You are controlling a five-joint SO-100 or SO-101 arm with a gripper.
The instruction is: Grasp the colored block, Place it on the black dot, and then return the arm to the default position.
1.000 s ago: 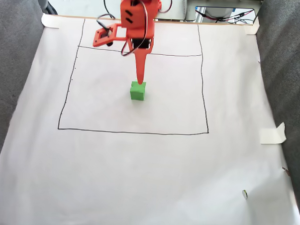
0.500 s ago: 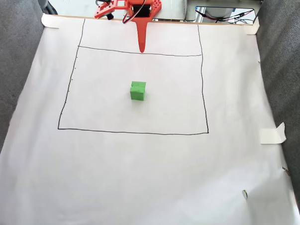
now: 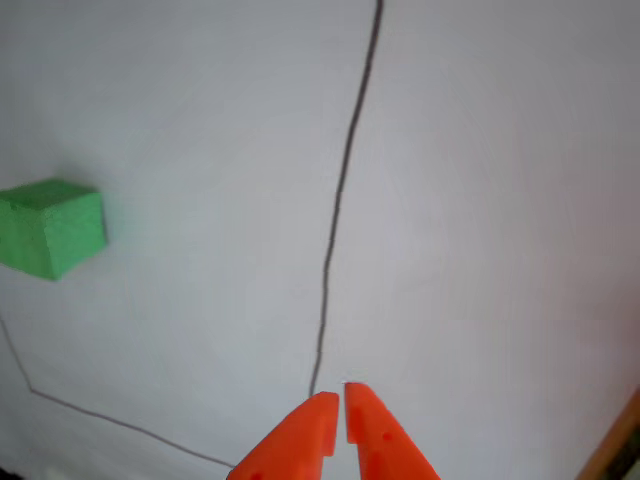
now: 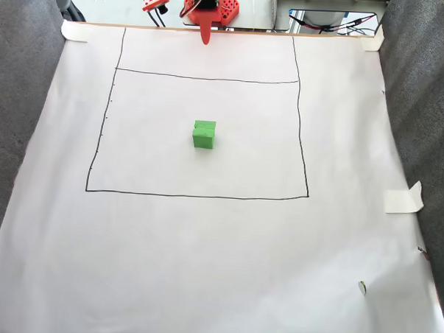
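Observation:
The green block (image 4: pixel 203 134) rests by itself on the white paper, near the middle of the drawn rectangle in the fixed view. It also sits at the left edge (image 3: pixel 50 226) in the other view. The black dot is hidden. My orange gripper (image 4: pixel 205 39) is pulled back to the far edge of the sheet, well away from the block. In the other view its two pointed fingers (image 3: pixel 340 398) come in from the bottom, almost touching, with nothing between them, over a thin drawn line.
Thin black lines (image 4: pixel 206 196) form a rectangle on the paper. Grey fabric (image 4: pixel 19 91) flanks both sides. A piece of tape (image 4: pixel 403 198) lies at the right edge, and a small round spot (image 4: pixel 362 286) near the front right. Cables (image 4: pixel 331 24) lie behind the sheet.
The arm has drawn back from just above the block to the far edge of the sheet. The block has stayed where it was.

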